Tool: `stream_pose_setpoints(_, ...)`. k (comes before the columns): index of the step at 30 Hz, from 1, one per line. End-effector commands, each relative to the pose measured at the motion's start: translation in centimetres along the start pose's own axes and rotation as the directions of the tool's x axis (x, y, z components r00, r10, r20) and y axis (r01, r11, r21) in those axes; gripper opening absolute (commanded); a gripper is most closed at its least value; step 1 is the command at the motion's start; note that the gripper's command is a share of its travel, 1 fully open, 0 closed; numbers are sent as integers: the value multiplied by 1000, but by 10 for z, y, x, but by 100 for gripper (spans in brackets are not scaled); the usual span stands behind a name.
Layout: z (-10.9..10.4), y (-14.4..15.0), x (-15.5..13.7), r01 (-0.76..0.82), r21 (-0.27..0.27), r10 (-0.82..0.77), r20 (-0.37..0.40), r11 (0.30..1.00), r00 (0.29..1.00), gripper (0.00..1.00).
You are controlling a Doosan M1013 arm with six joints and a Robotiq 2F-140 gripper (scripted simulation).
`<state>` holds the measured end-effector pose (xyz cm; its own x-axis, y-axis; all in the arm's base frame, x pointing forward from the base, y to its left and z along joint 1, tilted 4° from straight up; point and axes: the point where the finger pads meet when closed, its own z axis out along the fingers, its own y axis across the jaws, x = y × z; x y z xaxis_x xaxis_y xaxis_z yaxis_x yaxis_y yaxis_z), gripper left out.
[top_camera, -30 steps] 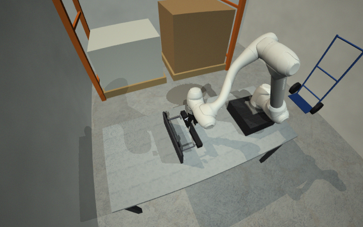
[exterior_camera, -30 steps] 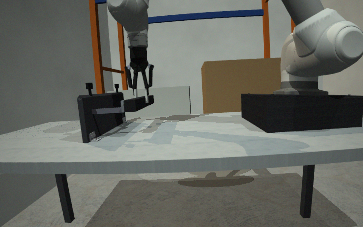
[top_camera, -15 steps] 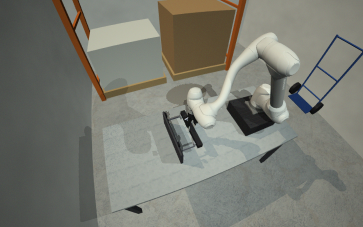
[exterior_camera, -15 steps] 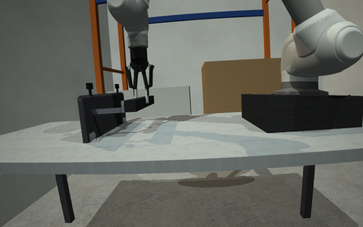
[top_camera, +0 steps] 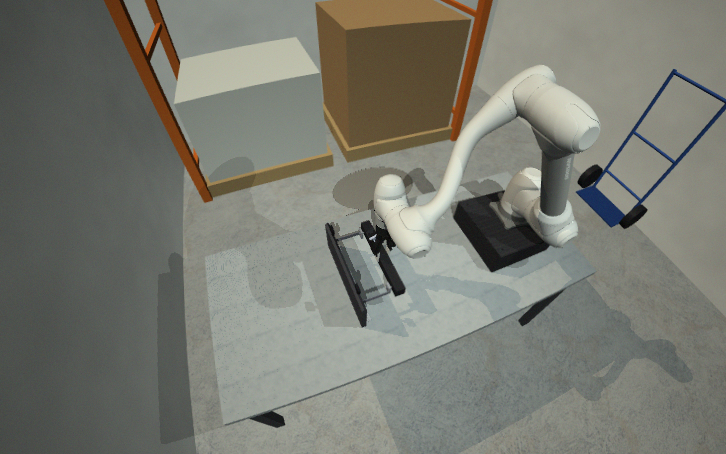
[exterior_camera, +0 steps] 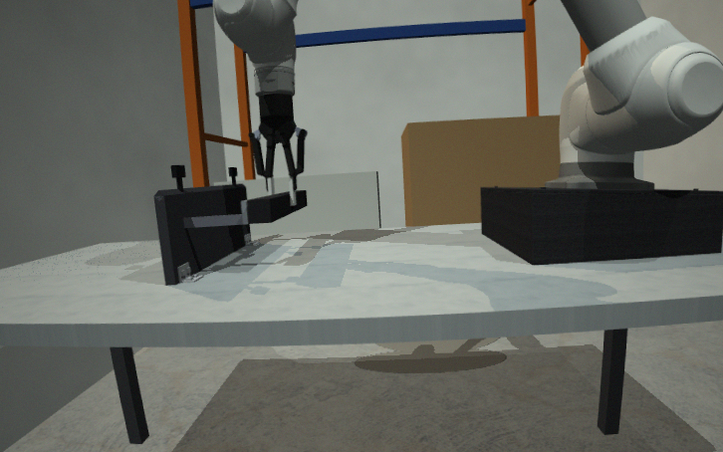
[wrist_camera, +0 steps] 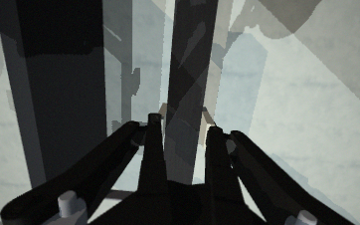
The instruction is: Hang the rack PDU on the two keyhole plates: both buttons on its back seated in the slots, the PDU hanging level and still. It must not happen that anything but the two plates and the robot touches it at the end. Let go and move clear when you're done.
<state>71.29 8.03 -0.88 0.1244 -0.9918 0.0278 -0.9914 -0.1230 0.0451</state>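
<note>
Black and bar-shaped, the rack PDU [top_camera: 392, 274] [exterior_camera: 275, 207] [wrist_camera: 187, 65] is clamped between the fingers of the black two-finger gripper [top_camera: 374, 243] [exterior_camera: 281, 192] [wrist_camera: 183, 113], which points down from the white jointed arm [top_camera: 461, 152] [exterior_camera: 272, 42]. The bar is raised above the pale grey tabletop [top_camera: 275, 360] [exterior_camera: 353, 303], to the right of an upright black panel [top_camera: 346, 276] [exterior_camera: 204, 227] [wrist_camera: 63, 100] and running roughly alongside it. Grey metal brackets [top_camera: 378, 294] [exterior_camera: 213, 220] reach out from the panel toward the bar, and at the near one a small upright grey plate [exterior_camera: 244, 212] stands just beside the bar's near end; whether the buttons are seated in the slots cannot be told. Two black knobs [exterior_camera: 177, 171] on short stems stick up at the panel's top. At the right, the arm's base stands on a thick black block [top_camera: 493, 256] [exterior_camera: 622, 230]. Behind the tabletop, on the far side, are a large brown box [top_camera: 399, 84] [exterior_camera: 465, 173] and a pale grey box [top_camera: 253, 124] [exterior_camera: 336, 199].
</note>
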Motion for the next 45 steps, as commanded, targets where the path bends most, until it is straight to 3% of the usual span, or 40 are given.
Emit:
stream_pose_setpoints(1,-3,2,1,-6,-2,6,3,1000,1000,0)
stream_pose_setpoints(45,-5,10,1,-5,-5,5,3,1000,1000,0)
